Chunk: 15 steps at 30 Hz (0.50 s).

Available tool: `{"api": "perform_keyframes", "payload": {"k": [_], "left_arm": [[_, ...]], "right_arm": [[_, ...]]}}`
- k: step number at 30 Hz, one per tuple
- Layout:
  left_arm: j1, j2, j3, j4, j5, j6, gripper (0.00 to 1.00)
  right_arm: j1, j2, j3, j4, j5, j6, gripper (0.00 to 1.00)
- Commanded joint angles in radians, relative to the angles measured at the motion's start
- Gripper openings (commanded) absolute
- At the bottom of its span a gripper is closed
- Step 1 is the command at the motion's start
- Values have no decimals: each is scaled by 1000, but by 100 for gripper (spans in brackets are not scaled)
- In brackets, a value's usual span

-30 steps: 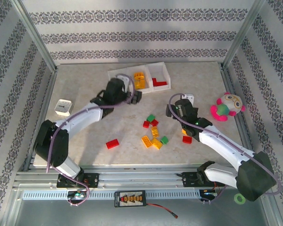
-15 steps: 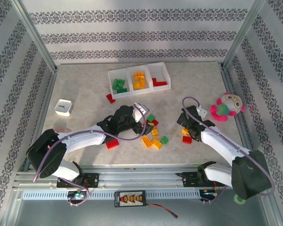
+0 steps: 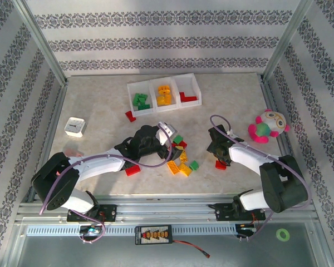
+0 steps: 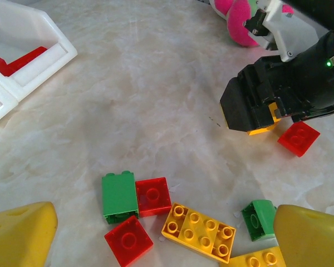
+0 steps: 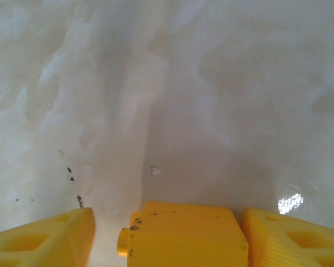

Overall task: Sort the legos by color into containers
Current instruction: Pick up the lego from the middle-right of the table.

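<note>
Right jaws stand narrowed around a yellow brick (image 5: 181, 233) that sits on the counter (image 5: 167, 83), but not yet clamped. In the right wrist view one finger (image 5: 292, 239) seems to touch the brick's side, while a sliver of counter shows between the other finger (image 5: 42, 236) and the studded side. Left jaws are wide and empty, with their fingertips (image 4: 19, 233) hanging over the loose pile mid-counter, where a green brick (image 4: 119, 196) and a long yellow brick (image 4: 199, 231) lie among others. The three joined bins (image 3: 175, 88) stand at the far side, with green pieces in the left one, yellow in the middle and red in the right. With so many bricks loose, the sorting looks about half done. The uneven contact is the main worry, because a pinch that lands on one side first could twist the brick or squirt it out. A red brick (image 4: 298, 138) lies just beside it and could be nudged or dragged along. The two arms also work close together, so a lift toward the middle bin may cross the left arm's reach and clip it.
</note>
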Motion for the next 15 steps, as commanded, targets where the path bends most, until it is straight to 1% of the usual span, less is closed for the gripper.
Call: {"api": "perform_keyframes", "payload": {"k": [1, 4, 9, 12, 15], "left_arm": [[-16, -9, -21, 59, 22, -5, 99], [-16, -5, -29, 72, 15, -17, 99], [-16, -10, -37, 79, 15, -31, 99], [-16, -20, -47, 84, 12, -29, 99], [-15, -39, -61, 77, 3, -49, 99]], "right_arm": [[-1, 12, 29, -6, 0, 23, 62], [2, 9, 26, -7, -2, 22, 49], [2, -9, 28, -24, 2, 26, 36], [3, -34, 36, -33, 2, 23, 31], [10, -56, 47, -34, 13, 11, 30]]}}
